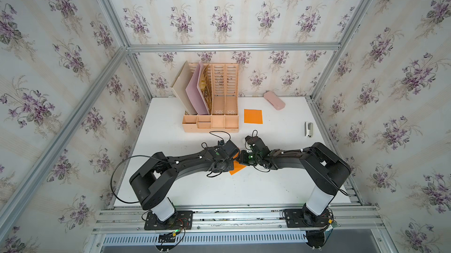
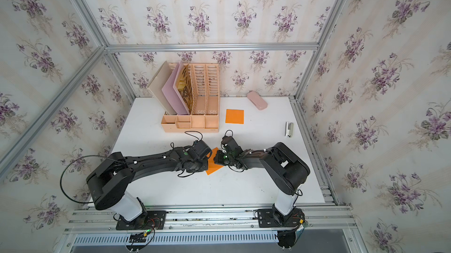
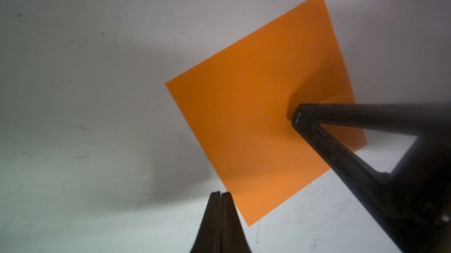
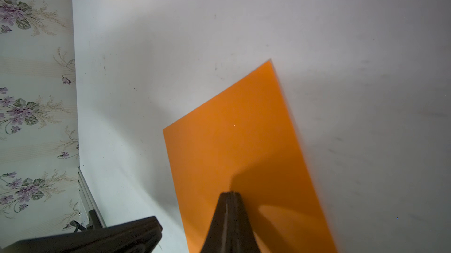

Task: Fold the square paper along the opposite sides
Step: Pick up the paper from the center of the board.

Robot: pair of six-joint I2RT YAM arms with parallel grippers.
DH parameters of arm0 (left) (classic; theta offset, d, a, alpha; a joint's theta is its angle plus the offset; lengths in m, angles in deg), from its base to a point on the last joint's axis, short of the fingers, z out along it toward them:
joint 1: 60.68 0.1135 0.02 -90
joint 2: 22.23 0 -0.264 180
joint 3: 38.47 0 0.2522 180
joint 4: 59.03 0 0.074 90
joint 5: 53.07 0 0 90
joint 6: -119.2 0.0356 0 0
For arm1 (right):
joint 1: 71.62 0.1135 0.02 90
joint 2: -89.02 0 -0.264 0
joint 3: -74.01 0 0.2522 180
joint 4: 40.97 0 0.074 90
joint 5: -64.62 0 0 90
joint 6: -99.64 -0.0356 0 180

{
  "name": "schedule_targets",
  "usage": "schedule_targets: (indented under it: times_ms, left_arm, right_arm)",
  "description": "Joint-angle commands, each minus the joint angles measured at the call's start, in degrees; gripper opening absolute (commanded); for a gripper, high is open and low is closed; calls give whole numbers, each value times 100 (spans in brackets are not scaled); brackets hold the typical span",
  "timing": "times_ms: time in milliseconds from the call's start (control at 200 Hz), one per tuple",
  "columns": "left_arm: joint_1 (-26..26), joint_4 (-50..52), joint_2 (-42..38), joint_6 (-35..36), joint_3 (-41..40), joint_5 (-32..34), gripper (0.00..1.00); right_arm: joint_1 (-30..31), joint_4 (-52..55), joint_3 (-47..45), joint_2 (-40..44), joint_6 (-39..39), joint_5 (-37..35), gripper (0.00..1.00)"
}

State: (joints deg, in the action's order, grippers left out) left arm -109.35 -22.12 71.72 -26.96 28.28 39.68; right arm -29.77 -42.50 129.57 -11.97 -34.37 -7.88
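On the white table (image 1: pixel 170 190) we see, from the left, the left gripper (image 3: pixel 220 193) with its jaws pressed together on nothing, its tip at the edge of the orange paper (image 1: pixel 237 169). Behind it stands a peach desk organiser (image 1: pixel 210 127) holding a beige folder (image 1: pixel 183 88), a pink folder (image 1: pixel 195 93) and a gold-and-dark patterned board (image 1: pixel 205 85). Whatever is printed on that board, and a small mark on the organiser's front lip, are too small for us to read. The orange paper lies flat near the table's middle, between the two wrists and largely hidden under them in both top views. It sits turned on the diagonal to the table's edges, one corner pointing toward the near edge. Its sides look about equal in the left wrist view, so we can name no long axis. The right gripper (image 4: pixel 230 193) is likewise closed, clamping nothing, its tip set down on the sheet's face, inside the edge. Farther right, toward the table's far edge, lie a second orange sheet (image 1: pixel 253 116), square to the table, a pink case (image 1: pixel 274 100) and a grey stapler (image 1: pixel 308 129), all well apart from the arms.
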Motion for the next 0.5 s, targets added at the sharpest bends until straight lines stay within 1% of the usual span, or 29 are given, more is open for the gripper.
schedule_targets:
  times_ms: [0, 165, 390, 495]
  left_arm:
    - [7, -463, -7, -219, 19, 154, 0]
    - [14, -661, 35, -202, 45, 176, 0]
    - [59, -900, 501, -323, 2, -101, 0]
    - [108, -867, 623, -338, -18, -116, 0]
  right_arm:
    - [7, 449, -53, -70, -72, -133, 0]
    - [8, 358, -111, -120, -84, -119, 0]
    - [9, 327, -99, -202, -83, -54, 0]
    - [8, 351, -103, -186, -60, -53, 0]
